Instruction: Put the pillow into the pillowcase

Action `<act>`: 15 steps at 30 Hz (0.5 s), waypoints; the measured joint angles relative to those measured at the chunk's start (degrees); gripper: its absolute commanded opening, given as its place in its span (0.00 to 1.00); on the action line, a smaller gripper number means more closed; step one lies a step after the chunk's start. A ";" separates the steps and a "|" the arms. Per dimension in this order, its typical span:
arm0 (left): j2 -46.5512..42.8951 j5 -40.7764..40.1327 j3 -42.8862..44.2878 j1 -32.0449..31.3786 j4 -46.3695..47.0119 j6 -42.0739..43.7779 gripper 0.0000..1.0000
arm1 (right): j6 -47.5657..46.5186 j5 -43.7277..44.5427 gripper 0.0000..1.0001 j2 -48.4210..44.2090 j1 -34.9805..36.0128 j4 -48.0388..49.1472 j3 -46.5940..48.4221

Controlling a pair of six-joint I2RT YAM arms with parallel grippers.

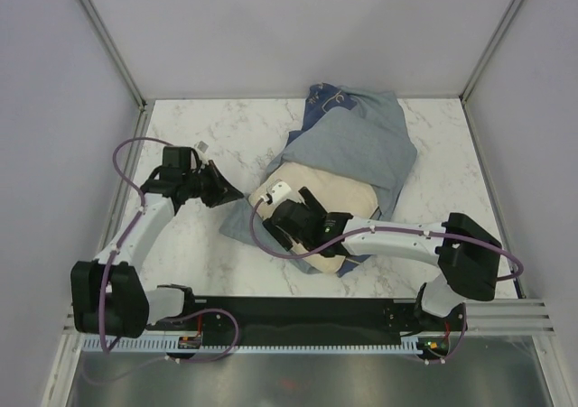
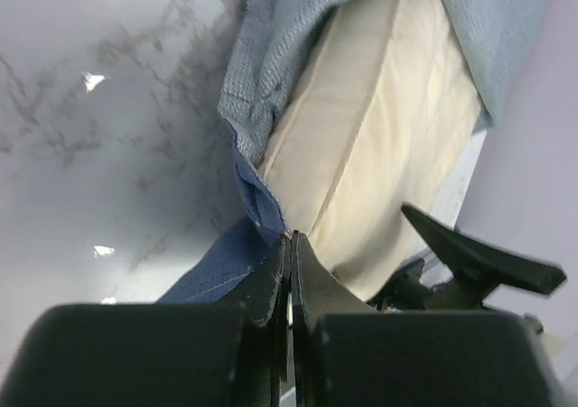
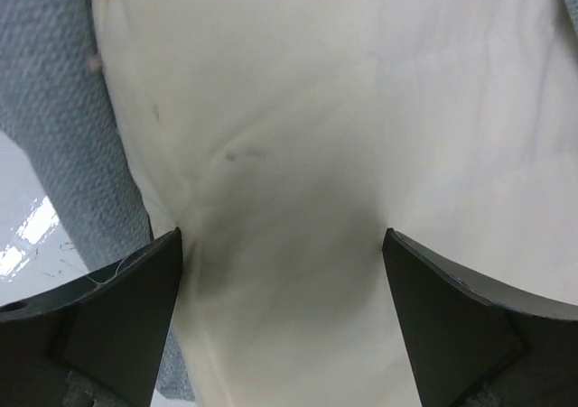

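Note:
The cream pillow (image 1: 334, 195) lies mid-table, its far half inside the denim-blue pillowcase (image 1: 361, 141) and its near half bare. My left gripper (image 1: 230, 190) is at the sack's left mouth edge. In the left wrist view its jaws (image 2: 290, 237) are shut, and the pillowcase hem (image 2: 257, 190) runs up into the tips beside the pillow (image 2: 379, 136). My right gripper (image 1: 287, 216) rests on the bare pillow. In the right wrist view it (image 3: 282, 245) stands wide open, both fingertips (image 3: 149, 272) pressed into the pillow (image 3: 316, 109), with grey-blue pillowcase lining (image 3: 63, 136) at the left.
White marble tabletop (image 1: 208, 141) with grey walls and metal corner posts on three sides. A black rail (image 1: 298, 312) with the arm bases runs along the near edge. Purple cables (image 1: 271, 245) loop beside both arms.

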 measured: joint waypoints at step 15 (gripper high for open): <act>9.57 -9.88 9.97 1.33 1.53 1.95 0.76 | -3.74 4.28 0.16 14.38 -1.53 -4.44 11.43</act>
